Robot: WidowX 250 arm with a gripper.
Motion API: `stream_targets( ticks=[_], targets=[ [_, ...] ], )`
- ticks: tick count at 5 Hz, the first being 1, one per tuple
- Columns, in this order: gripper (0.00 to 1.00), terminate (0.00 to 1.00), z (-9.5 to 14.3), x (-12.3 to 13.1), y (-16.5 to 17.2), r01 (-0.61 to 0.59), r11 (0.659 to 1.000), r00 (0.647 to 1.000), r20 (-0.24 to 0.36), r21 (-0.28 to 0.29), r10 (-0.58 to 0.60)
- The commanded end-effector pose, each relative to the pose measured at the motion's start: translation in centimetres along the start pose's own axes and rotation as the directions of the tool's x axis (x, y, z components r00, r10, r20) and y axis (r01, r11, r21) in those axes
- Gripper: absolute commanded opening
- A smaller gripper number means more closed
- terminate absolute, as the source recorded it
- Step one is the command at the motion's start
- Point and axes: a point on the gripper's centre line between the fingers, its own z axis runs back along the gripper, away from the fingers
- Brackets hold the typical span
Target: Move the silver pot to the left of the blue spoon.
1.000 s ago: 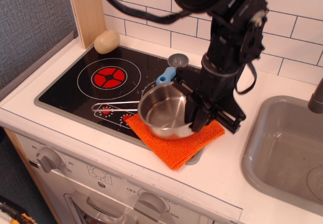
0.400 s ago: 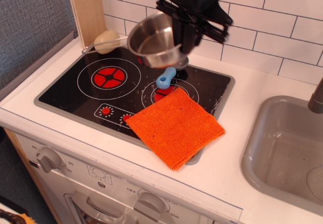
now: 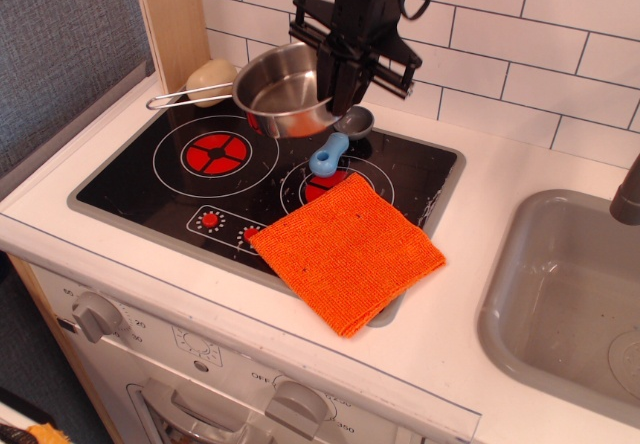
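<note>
The silver pot (image 3: 283, 91) hangs in the air over the far side of the black stove top (image 3: 150, 186), tipped a little, with its long wire handle (image 3: 190, 95) pointing left. The gripper (image 3: 335, 76) has its jaws clamped on the right side of the pot's rim. A moment ago the pot was higher and a bit more to the right; now it has come down and moved left, and its handle crosses in front of the pale round thing (image 3: 213, 76) in the far left corner. One second ago the pot sat on the orange cloth (image 3: 348, 249), and now that cloth lies bare on the near right part of the stove top. The blue spoon (image 3: 338, 139) lies just right of the pot and below it, blue handle near and grey bowl far, and it has not moved. There is one pot, one spoon, one cloth, one pale round thing and two red rings on the stove. The pot looks empty inside. The grey sink (image 3: 520, 294) on the right also looks empty.
</note>
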Motion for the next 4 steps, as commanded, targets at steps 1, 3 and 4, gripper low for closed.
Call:
stream_targets(
  ticks=[1,3,4],
  targets=[
    [0.00,0.00,-2.4,0.4,4.0,-0.100,0.994,0.993,-0.060,0.045,0.103],
    [0.00,0.00,-4.3,0.2,4.8,-0.112,0.994,0.987,-0.117,0.017,0.113],
    [1.00,0.00,-3.1,0.1,3.1,-0.042,0.999,0.996,-0.084,0.014,0.043]
  ],
)
